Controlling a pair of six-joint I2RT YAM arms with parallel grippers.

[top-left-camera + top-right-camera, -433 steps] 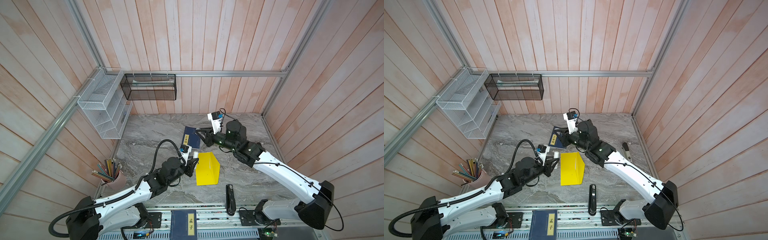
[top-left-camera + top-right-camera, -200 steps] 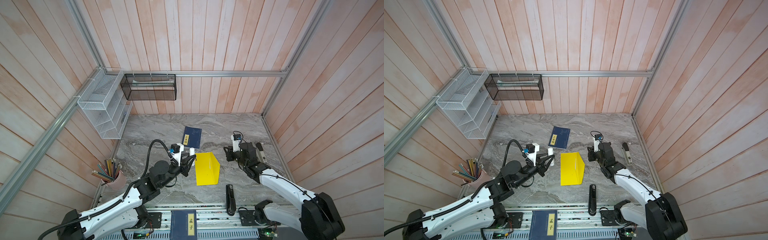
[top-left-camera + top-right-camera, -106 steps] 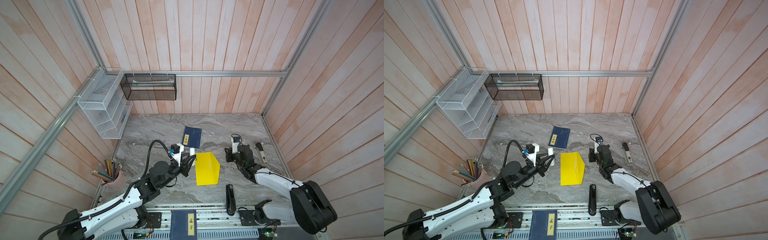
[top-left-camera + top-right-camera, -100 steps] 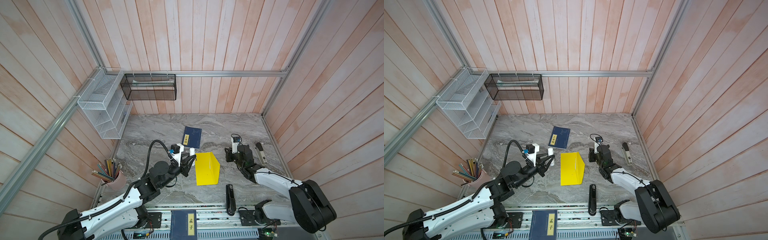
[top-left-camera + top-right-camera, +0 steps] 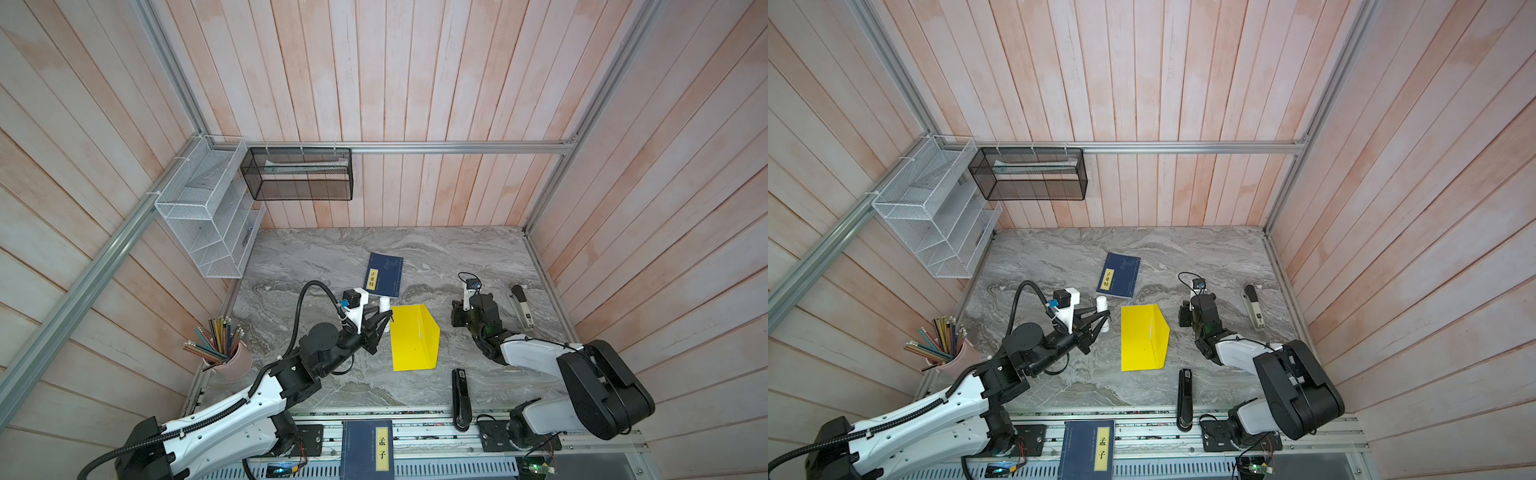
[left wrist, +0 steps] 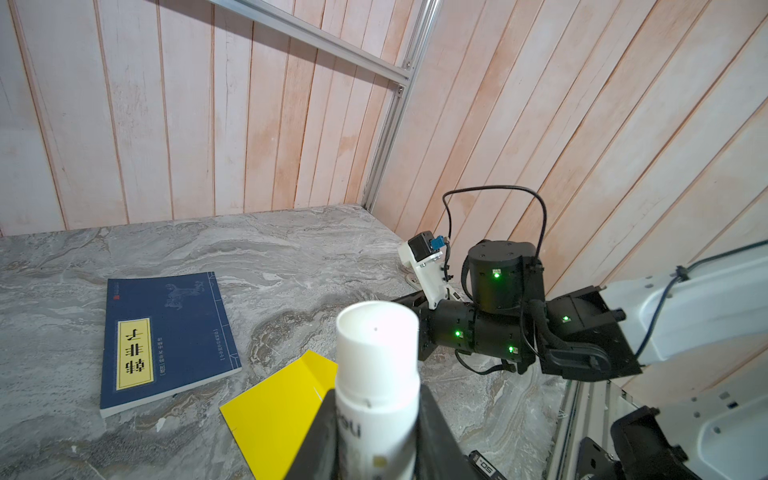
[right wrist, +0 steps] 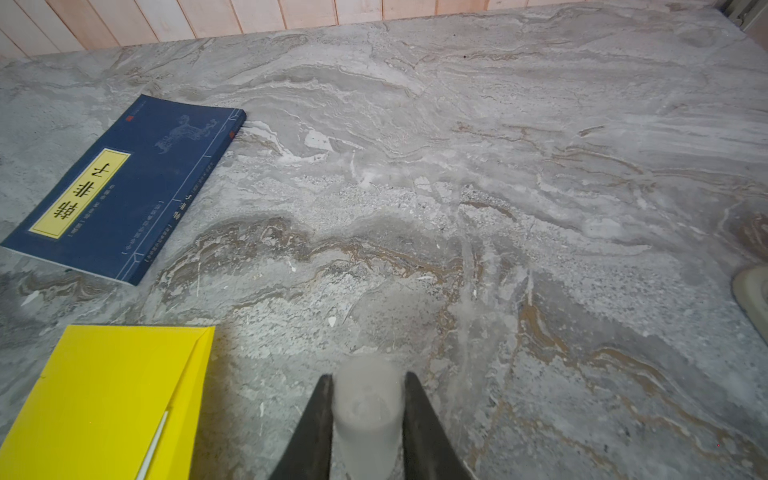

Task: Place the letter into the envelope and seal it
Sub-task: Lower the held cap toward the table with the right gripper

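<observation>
- Left claw [image 5: 385, 319] clamped on an upright white glue stick [image 6: 376, 365], just left of the envelope's far-left corner, hovering above the desk.
- Right claw [image 5: 458, 318] closed on a small pale cap [image 7: 368, 405], blurred in the wrist view; low over bare desk, just right of the envelope and apart from it.
- Grey marbled desk [image 5: 436, 257] under everything, boxed in by pink plank walls.
- White wire shelf [image 5: 208, 216] fixed on the left wall, with a black mesh basket [image 5: 299, 178] hung beside it on the far wall.
- Yellow envelope [image 5: 411, 338] flat at mid-desk between the two claws, long side running near to far, trapezoid flap pointing right.
- Thin white sliver [image 7: 153, 440] along the flap edge; cannot tell whether that is the letter.
- Dark blue book [image 5: 386, 274] with a yellow label, flat, just beyond the envelope's far edge.
- Black stapler [image 5: 460, 399] near the front edge, to the right of the envelope.
- Pink cup of pencils [image 5: 232, 359] at the near-left corner.
</observation>
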